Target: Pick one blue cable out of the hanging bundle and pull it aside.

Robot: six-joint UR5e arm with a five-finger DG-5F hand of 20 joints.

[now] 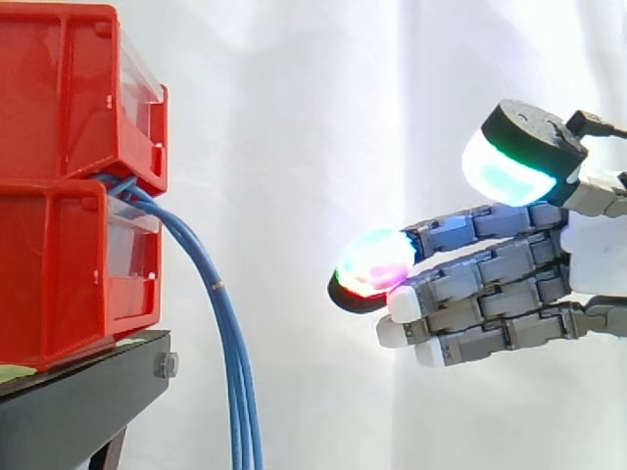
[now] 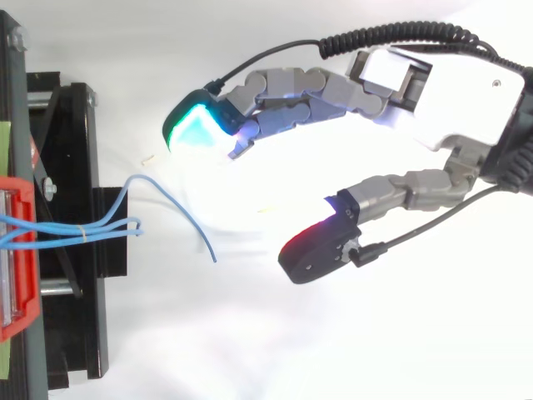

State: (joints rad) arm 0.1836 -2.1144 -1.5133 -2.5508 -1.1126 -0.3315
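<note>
Nothing grasped yet: robot hand [image 1: 490, 282] spread wide, empty, well clear of bins [image 1: 59, 264]; cables [image 1: 235, 372] hang beside bins, one strand [image 2: 185, 218] possibly straying.

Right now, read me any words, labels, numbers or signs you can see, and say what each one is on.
No readable text. The stacked red plastic bins have clear front windows with nothing legible in them; the thin blue cables carry a small yellowish band without print I can make out; the black metal stand and the robot hand show no markings.
</note>
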